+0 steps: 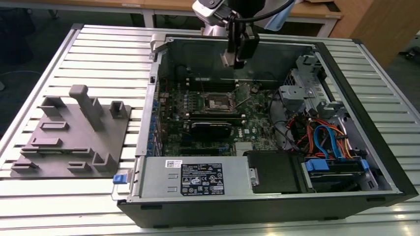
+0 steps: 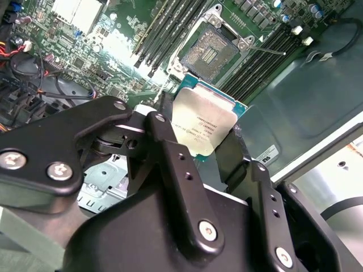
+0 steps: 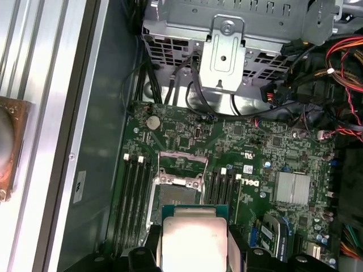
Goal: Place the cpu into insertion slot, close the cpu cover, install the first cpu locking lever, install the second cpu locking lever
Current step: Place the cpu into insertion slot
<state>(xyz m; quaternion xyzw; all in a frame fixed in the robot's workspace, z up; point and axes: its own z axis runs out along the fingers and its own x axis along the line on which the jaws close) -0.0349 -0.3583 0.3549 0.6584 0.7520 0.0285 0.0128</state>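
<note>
**CPU gripped in the air above the bare socket**

The slatted metal counter [image 1: 98,44] carries an open black computer case [image 1: 262,211], with a grey moulded fixture plate [image 1: 72,137] beside it on the exterior view's left. The green motherboard [image 1: 172,123] lies inside the case. The arm's black pincer [image 1: 237,59] hangs over the far part of the board, clear of it. In both wrist views its two fingers [image 2: 170,147] are closed partway onto opposite edges of the cpu [image 2: 205,122], which is held off the board with its silvery top showing. The insertion slot [image 2: 211,52] is bare, with its contact field exposed near the chip. The cpu cover [image 3: 180,169] stands swung open at the slot's edge
</note>
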